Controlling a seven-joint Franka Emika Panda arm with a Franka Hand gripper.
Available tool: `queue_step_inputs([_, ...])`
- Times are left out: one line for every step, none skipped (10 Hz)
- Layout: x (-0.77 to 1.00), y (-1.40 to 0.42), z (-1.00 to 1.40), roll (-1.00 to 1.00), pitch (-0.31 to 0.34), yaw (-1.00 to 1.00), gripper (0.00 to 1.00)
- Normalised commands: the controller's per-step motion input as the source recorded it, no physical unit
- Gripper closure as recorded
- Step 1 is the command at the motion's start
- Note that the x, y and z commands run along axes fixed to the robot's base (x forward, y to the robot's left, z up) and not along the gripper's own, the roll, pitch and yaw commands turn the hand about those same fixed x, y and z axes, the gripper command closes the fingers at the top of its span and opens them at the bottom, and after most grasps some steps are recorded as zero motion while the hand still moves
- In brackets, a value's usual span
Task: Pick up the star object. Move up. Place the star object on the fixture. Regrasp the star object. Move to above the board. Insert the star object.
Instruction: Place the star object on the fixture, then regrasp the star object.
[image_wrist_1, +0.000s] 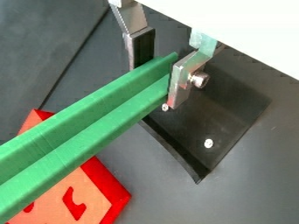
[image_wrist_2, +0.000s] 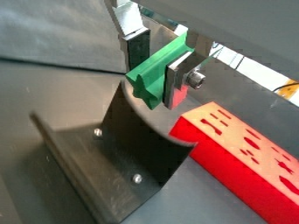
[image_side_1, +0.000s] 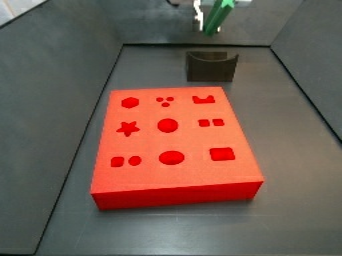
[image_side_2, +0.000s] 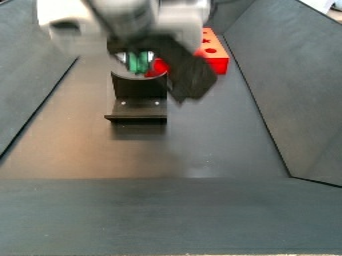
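My gripper (image_wrist_1: 162, 68) is shut on the star object (image_wrist_1: 82, 131), a long bright green prism held near one end between the dark pad and the silver plate. Its star-shaped end face shows in a wrist view (image_wrist_2: 149, 83). In a side view the gripper (image_side_1: 206, 16) hangs high above the fixture (image_side_1: 210, 65), with a bit of green (image_side_1: 226, 6) beside it. The dark fixture lies right below the prism in both wrist views (image_wrist_1: 216, 118) (image_wrist_2: 111, 166). The red board (image_side_1: 171, 140) with its shaped holes lies flat, nearer than the fixture.
The floor is dark grey with sloping dark walls on both sides (image_side_1: 54, 90). In a side view the blurred gripper body (image_side_2: 134, 30) covers most of the star (image_side_2: 138, 66) above the fixture (image_side_2: 136, 108); the board's corner (image_side_2: 213, 50) shows behind.
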Motion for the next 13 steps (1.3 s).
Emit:
queue_step_inputs([0.15,0.10,-1.00,-0.91,0.044,-0.20,1.00])
queue_step_inputs([0.16,0.11,-1.00,-0.70,0.020,-0.17,1.00])
queue_step_inputs([0.17,0.11,-1.00,-0.54,0.011,-0.15,1.00])
queue_step_inputs([0.18,0.12,-1.00,-0.38,0.008,-0.13,1.00])
queue_step_inputs([0.19,0.11,-1.00,-0.26,0.003,-0.11,1.00])
queue_step_inputs([0.15,0.10,-0.80,-0.20,-0.004,-0.10,1.00])
queue_step_inputs([0.13,0.08,-0.61,-0.18,-0.009,-0.09,1.00])
queue_step_inputs([0.11,0.07,-0.44,-0.16,-0.013,-0.08,1.00])
queue_step_inputs([0.09,0.06,-0.42,-0.12,-0.017,-0.07,1.00])
queue_step_inputs([0.00,0.00,0.00,0.00,0.000,0.00,0.00])
queue_step_inputs([0.00,0.00,1.00,0.04,0.037,0.06,0.00])
queue_step_inputs([-0.01,0.00,1.00,0.05,0.040,0.06,0.00])
queue_step_inputs([-0.02,0.00,1.00,0.06,0.049,0.06,0.00])
